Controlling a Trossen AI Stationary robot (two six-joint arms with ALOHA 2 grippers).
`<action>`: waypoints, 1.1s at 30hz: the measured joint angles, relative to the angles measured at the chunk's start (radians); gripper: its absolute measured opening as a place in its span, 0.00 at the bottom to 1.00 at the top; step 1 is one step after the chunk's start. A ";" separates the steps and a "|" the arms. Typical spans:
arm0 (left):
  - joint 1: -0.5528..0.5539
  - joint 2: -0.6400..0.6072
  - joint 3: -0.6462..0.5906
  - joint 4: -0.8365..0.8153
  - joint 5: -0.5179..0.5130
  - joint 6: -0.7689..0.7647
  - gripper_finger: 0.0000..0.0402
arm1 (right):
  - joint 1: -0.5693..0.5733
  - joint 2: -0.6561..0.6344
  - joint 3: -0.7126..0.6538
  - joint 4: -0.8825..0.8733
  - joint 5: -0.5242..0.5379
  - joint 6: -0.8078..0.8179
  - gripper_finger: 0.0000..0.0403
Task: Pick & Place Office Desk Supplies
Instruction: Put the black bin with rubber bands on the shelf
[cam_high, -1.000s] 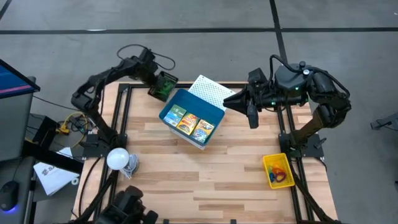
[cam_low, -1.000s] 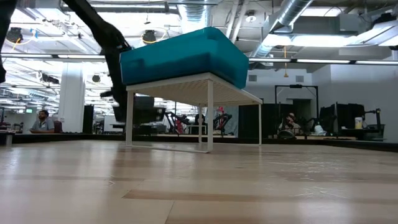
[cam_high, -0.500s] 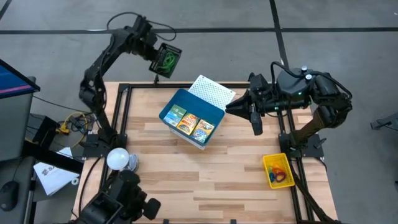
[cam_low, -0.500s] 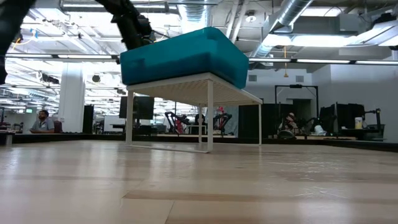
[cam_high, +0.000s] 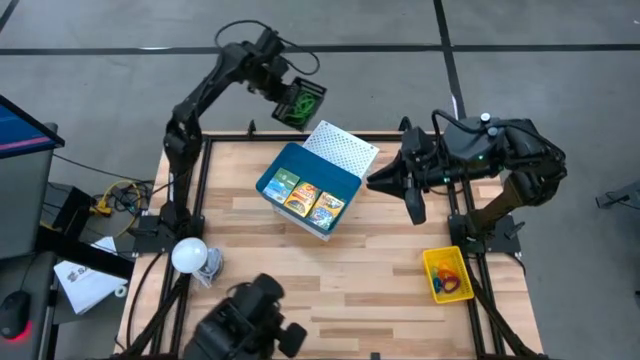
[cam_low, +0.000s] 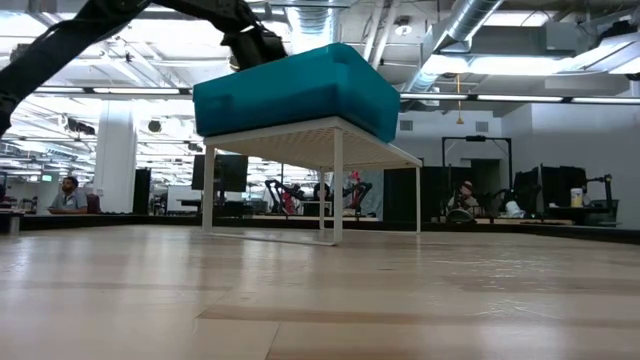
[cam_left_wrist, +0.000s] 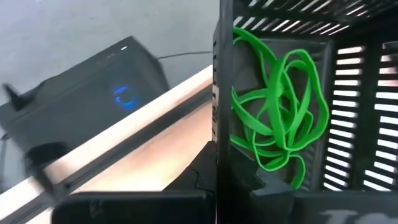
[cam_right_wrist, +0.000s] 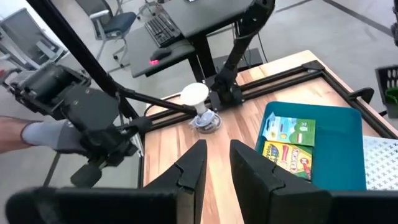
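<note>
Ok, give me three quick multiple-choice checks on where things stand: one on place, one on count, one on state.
1. Where is the black mesh tray?
A. On the table
B. Lifted in the left gripper, above the table's far edge
C. Inside the yellow tray

2. How many crayon packs lie in the blue tray?
A. One
B. Three
C. Five

3. The right gripper is:
A. Holding nothing
B. Holding a crayon pack
C. Holding the yellow tray

Answers: 1 B, the left gripper grips its wall; 2 B, three lie side by side; 3 A, nothing sits between its fingers.
</note>
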 joint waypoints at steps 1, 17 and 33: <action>-0.013 0.007 0.000 0.021 0.000 -0.015 0.00 | 0.000 0.000 0.000 -0.001 0.000 -0.007 0.17; -0.124 0.048 0.000 0.131 0.005 -0.151 0.00 | 0.000 0.000 0.000 -0.003 -0.002 -0.091 0.17; -0.203 0.048 0.000 0.106 -0.033 -0.153 0.00 | 0.000 -0.005 -0.001 -0.003 -0.003 -0.141 0.17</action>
